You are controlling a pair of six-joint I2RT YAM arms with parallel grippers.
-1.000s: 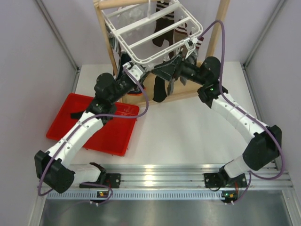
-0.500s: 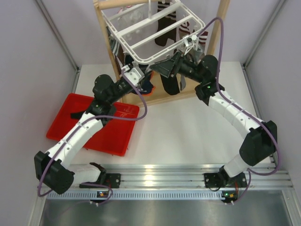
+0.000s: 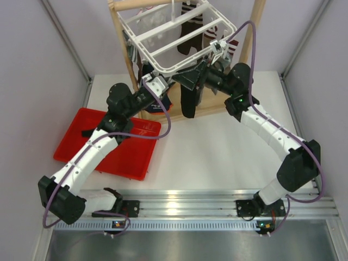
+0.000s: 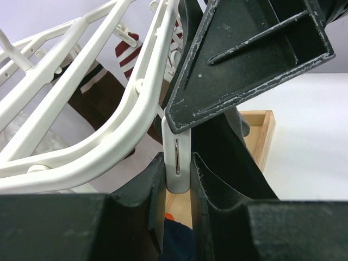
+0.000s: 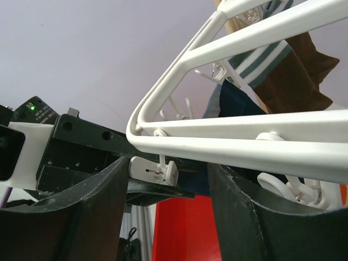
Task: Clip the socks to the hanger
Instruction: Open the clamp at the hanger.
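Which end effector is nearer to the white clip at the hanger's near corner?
Left. The left end effector pinches the white clip; the right end effector, open, is close beside it.

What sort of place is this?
Probably a lab robot cell: plain panel walls around a white table, an aluminium mounting rail, and the hanger on a wooden frame.

We see the hanger [image 5: 244, 144] and its clip [image 4: 177, 157] as smooth, faintly glossy white plastic, the clip carrying a thin bright metal spring, while the brown sock [image 5: 296, 76] with its striped cuff is soft, matt knitted cloth. The fingers [image 5: 92, 217] of the right gripper [image 5: 168, 166] are matt black plastic with a fine grain. We read the frame [image 3: 259, 13] as pale bare wood, the tray [image 3: 76, 144] as glossy red plastic and the rail [image 3: 179, 198] as brushed, shiny metal.
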